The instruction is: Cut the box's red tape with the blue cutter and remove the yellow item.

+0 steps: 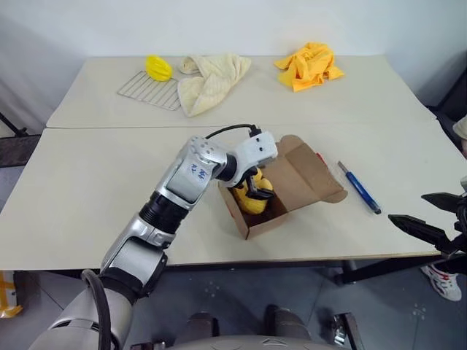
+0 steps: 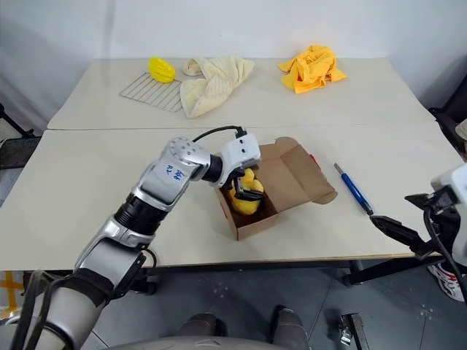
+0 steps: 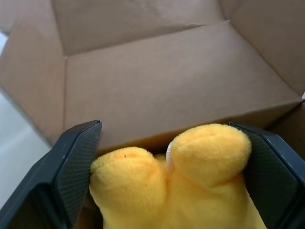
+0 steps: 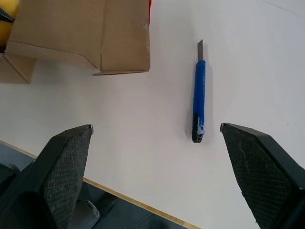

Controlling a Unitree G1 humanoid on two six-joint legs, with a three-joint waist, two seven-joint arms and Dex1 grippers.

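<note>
The box [image 1: 273, 191] stands open near the middle of the tabletop [image 1: 87, 189], its flaps folded out toward 2 o'clock, and the yellow item [image 1: 252, 198] sits inside it at the 9 o'clock end. The left claw [image 1: 257, 187] reaches down into the box from 10 o'clock, and the item lies directly between its two fingers [image 3: 78, 167], one on each side. The jaws stand wide apart; the pads seem to be touching the soft sides or just beside them, and it cannot be told whether they press. The left arm is stretched forward with the wrist bent down and turned to the right. The next move probably needs only a closing and a lift straight up. The blue cutter [image 1: 359, 187] lies at 3 o'clock from the box, its long axis running from 11 to 5 o'clock. The right claw [image 1: 423, 219] hangs open and empty over the tabletop edge, near the cutter.
</note>
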